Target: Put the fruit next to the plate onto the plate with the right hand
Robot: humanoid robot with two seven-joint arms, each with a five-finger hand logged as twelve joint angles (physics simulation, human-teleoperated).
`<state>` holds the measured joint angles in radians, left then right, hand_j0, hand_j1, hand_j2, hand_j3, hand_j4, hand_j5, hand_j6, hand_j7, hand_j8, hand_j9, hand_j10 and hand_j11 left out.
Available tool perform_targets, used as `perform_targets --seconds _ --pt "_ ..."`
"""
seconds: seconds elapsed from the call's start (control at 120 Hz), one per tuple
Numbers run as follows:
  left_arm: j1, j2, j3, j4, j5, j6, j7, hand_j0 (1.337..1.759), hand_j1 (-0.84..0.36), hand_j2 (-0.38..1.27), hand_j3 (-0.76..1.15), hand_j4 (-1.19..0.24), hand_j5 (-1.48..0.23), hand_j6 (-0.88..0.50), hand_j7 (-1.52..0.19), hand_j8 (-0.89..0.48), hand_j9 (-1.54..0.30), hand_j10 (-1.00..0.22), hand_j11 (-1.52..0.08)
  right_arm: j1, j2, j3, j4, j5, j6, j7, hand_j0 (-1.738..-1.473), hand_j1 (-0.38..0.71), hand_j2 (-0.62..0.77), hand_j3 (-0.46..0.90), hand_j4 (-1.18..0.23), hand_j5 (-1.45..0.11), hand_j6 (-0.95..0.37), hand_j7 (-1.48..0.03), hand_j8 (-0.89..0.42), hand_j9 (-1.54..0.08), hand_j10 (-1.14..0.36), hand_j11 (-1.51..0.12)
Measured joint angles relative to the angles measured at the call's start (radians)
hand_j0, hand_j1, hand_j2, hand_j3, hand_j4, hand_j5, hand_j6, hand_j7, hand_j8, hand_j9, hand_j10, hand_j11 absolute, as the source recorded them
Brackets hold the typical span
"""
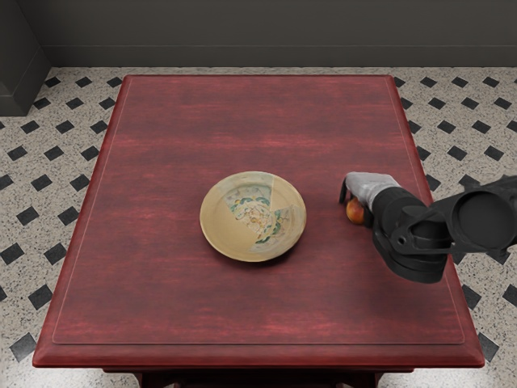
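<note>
right hand [365, 191]: curled down over the fruit [355, 212], apparently gripping it from above, ready to lift clear
fruit: low on the table [161, 283], right of the plate [230, 238], its goal

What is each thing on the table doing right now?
plate: lying flat on the table, nothing on it.
fruit: on the table to the picture's right of the plate, not touching the plate, partly hidden.
right robot hand: down over the fruit; can't tell if it is gripping.
</note>
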<state>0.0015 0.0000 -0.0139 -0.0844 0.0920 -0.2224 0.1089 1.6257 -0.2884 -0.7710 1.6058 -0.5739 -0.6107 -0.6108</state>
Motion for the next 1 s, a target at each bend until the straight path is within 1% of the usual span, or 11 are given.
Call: perform_targets --seconds 0.108,0.142,0.217,0.283,0.325,0.425,0.467,0.525,0.592,0.775,1.0 --pt "0.000 0.000 0.000 0.000 0.000 0.000 0.000 1.658 0.35 0.00 0.00 0.00 0.00 0.00 0.00 0.00 0.00 0.00 0.00 -0.006 0.001 -0.001 -0.003 -0.003 0.001 0.000 -1.653 0.25 -0.11 0.00 -0.53 -0.69 -0.46 -0.69 -0.44 -0.70 -0.53 -0.70" --pt "0.000 0.000 0.000 0.000 0.000 0.000 0.000 1.658 0.35 0.00 0.00 0.00 0.00 0.00 0.00 0.00 0.00 0.00 0.00 -0.009 0.001 -0.001 -0.004 -0.006 0.001 -0.001 -1.651 0.25 -0.09 0.00 -0.55 -0.70 -0.45 -0.71 -0.43 -0.71 -0.54 -0.71" --pt "0.000 0.000 0.000 0.000 0.000 0.000 0.000 1.658 0.35 0.00 0.00 0.00 0.00 0.00 0.00 0.00 0.00 0.00 0.00 -0.012 0.002 0.000 -0.007 -0.008 0.000 -0.002 -1.644 0.26 -0.10 0.00 -0.58 -0.73 -0.44 -0.74 -0.42 -0.74 -0.57 -0.74" --pt "0.000 0.000 0.000 0.000 0.000 0.000 0.000 1.658 0.35 0.00 0.00 0.00 0.00 0.00 0.00 0.00 0.00 0.00 0.00 -0.014 0.003 0.002 -0.010 -0.008 0.003 -0.004 -1.638 0.27 -0.10 0.00 -0.60 -0.80 -0.42 -0.79 -0.40 -0.80 -0.60 -0.80" --pt "0.000 0.000 0.000 0.000 0.000 0.000 0.000 1.658 0.35 0.00 0.00 0.00 0.00 0.00 0.00 0.00 0.00 0.00 0.00 -0.015 0.003 0.003 -0.011 -0.004 0.002 -0.003 -1.640 0.27 -0.04 0.00 -0.62 -0.83 -0.42 -0.82 -0.40 -0.84 -0.62 -0.84" --pt "0.000 0.000 0.000 0.000 0.000 0.000 0.000 1.658 0.35 0.00 0.00 0.00 0.00 0.00 0.00 0.00 0.00 0.00 0.00 -0.016 0.003 0.012 -0.017 0.000 0.001 -0.001 -1.643 0.28 0.11 0.00 -0.67 -0.90 -0.43 -0.88 -0.44 -0.91 -0.67 -0.91" --pt "0.000 0.000 0.000 0.000 0.000 0.000 0.000 1.658 0.35 0.00 0.00 0.00 0.00 0.00 0.00 0.00 0.00 0.00 0.00 -0.016 0.003 0.015 -0.018 0.002 0.001 -0.001 -1.645 0.29 0.14 0.00 -0.69 -0.92 -0.43 -0.90 -0.45 -0.93 -0.68 -0.93" --pt "0.000 0.000 0.000 0.000 0.000 0.000 0.000 1.658 0.35 0.00 0.00 0.00 0.00 0.00 0.00 0.00 0.00 0.00 0.00 -0.016 0.003 0.018 -0.019 0.002 0.002 0.000 -1.646 0.30 0.14 0.00 -0.70 -0.95 -0.39 -0.93 -0.42 -0.95 -0.70 -0.95" --pt "0.000 0.000 0.000 0.000 0.000 0.000 0.000 1.658 0.35 0.00 0.00 0.00 0.00 0.00 0.00 0.00 0.00 0.00 0.00 -0.015 0.000 0.020 -0.020 0.002 0.003 0.000 -1.648 0.31 0.15 0.00 -0.72 -0.97 -0.38 -0.94 -0.39 -0.97 -0.71 -0.97" --pt "0.000 0.000 0.000 0.000 0.000 0.000 0.000 1.658 0.35 0.00 0.00 0.00 0.00 0.00 0.00 0.00 0.00 0.00 0.00 -0.007 -0.006 0.052 -0.020 0.005 0.003 0.000 -1.651 0.31 0.16 0.00 -0.71 -1.01 -0.36 -0.97 -0.37 -1.00 -0.73 -1.01" --pt "0.000 0.000 0.000 0.000 0.000 0.000 0.000 1.658 0.35 0.00 0.00 0.00 0.00 0.00 0.00 0.00 0.00 0.00 0.00 0.032 0.001 0.113 -0.019 0.007 0.002 0.000 -1.652 0.33 0.19 0.00 -0.70 -1.02 -0.35 -0.98 -0.36 -1.00 -0.74 -1.01"
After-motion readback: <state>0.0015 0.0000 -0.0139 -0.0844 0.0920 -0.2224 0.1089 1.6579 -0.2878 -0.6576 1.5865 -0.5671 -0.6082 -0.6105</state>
